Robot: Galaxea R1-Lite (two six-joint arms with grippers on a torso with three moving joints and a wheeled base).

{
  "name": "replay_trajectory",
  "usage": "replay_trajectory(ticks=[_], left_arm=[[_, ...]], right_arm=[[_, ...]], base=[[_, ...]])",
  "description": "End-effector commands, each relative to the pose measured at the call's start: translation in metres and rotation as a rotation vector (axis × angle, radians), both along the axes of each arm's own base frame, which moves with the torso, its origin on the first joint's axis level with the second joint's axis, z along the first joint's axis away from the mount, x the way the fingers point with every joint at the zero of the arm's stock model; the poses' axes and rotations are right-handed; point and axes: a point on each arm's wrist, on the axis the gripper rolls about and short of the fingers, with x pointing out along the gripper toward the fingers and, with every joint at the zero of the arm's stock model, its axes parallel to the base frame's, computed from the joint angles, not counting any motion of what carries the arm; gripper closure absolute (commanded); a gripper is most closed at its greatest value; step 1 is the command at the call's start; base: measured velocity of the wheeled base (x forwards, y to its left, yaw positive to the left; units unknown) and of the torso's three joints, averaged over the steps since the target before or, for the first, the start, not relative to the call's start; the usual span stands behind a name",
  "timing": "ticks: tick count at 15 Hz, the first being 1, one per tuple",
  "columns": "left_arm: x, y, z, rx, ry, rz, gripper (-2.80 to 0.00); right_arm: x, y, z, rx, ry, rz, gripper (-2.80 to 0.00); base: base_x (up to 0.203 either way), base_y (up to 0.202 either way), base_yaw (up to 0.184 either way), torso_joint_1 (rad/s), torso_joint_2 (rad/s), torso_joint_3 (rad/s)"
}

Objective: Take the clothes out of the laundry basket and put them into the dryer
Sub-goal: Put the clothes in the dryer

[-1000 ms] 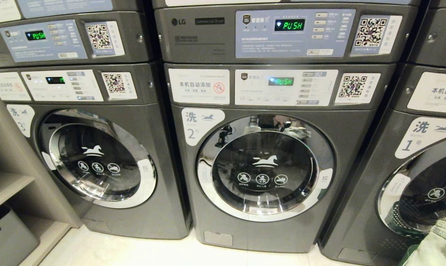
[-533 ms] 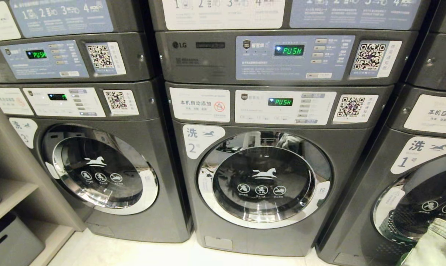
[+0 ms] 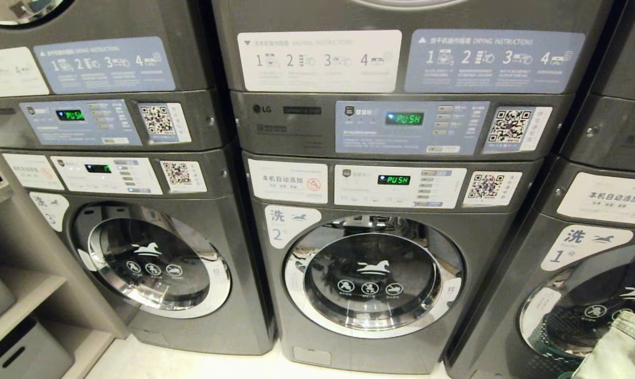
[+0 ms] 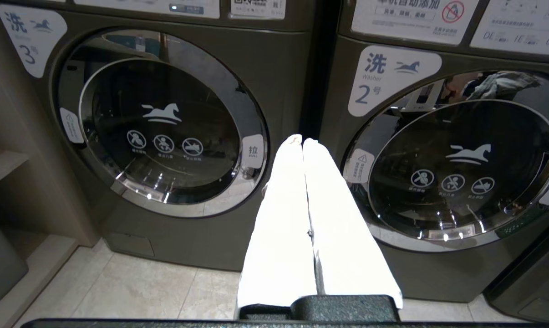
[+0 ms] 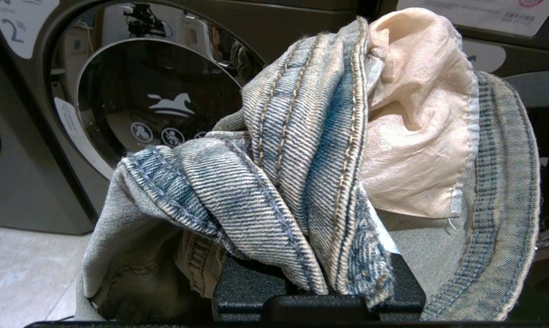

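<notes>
My right gripper [image 5: 317,191] is shut on a bundle of faded blue jeans [image 5: 302,136] with a cream pocket lining [image 5: 420,127]; the denim covers its fingers. In the head view the jeans [image 3: 620,347] peek in at the bottom right corner. The middle stack's dryer sits above washer 2, showing its control panel [image 3: 412,126] and the lower rim of its door [image 3: 407,2]. My left gripper [image 4: 302,141] is shut and empty, its white fingers [image 4: 283,218] pointing at the gap between washers 3 and 2. I cannot make out the laundry basket for certain.
Three grey stacks stand side by side: washer 3 [image 3: 154,268], washer 2 [image 3: 373,276] and washer 1 [image 3: 591,310], all doors closed. A dark green mesh shape [image 3: 546,331] shows at washer 1's door. Wooden shelves [image 3: 17,295] with a grey bin [image 3: 22,358] stand left.
The whole head view has slid downward as the camera rose: more of the instruction labels has come into sight. Both arms keep their pose and the jeans stay gripped.
</notes>
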Motion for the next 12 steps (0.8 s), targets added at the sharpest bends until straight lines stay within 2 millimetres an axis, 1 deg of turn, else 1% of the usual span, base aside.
replay_trajectory(ticks=[1, 8, 12], left_arm=[[0.0022, 0.0000, -0.0080, -0.001, 0.027, 0.001, 0.00], [0.0022, 0.0000, -0.0081, -0.001, 0.028, 0.001, 0.00], [0.0023, 0.0000, -0.0080, -0.001, 0.027, 0.001, 0.00]], right_arm=[[0.0002, 0.0000, -0.0004, -0.001, 0.003, 0.001, 0.00], [0.0001, 0.0000, -0.0005, -0.001, 0.002, 0.001, 0.00], [0.0002, 0.0000, -0.0004, -0.002, 0.003, 0.001, 0.00]], base=[[0.000, 0.000, 0.000, 0.274, -0.55, -0.294], [0.000, 0.000, 0.000, 0.287, -0.58, -0.301], [0.000, 0.000, 0.000, 0.206, -0.41, -0.212]])
